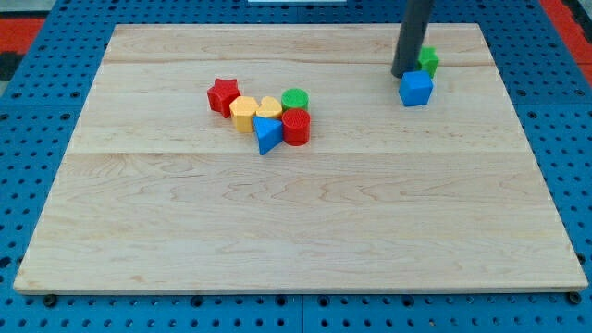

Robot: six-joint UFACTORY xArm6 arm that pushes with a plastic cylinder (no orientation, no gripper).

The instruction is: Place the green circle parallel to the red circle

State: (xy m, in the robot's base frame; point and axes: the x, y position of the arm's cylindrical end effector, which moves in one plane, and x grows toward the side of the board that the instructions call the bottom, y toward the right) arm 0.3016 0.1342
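Blocks are seen in the camera view clustered around the red circle (296,126): the green circle (295,98) touches it on the view's-top side, with the blue triangle (267,135) and yellow heart (268,108) to the view's left. No claw is fitted; my tip (401,74) is set far to the view's right, touching the blue cube (416,89), likely not yet brought to the task. Bare table (305,231) is left open to the view's right and bottom of the red circle.

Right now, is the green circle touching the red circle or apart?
Touching, it seems: the green circle sits directly against the red circle, with no visible gap.
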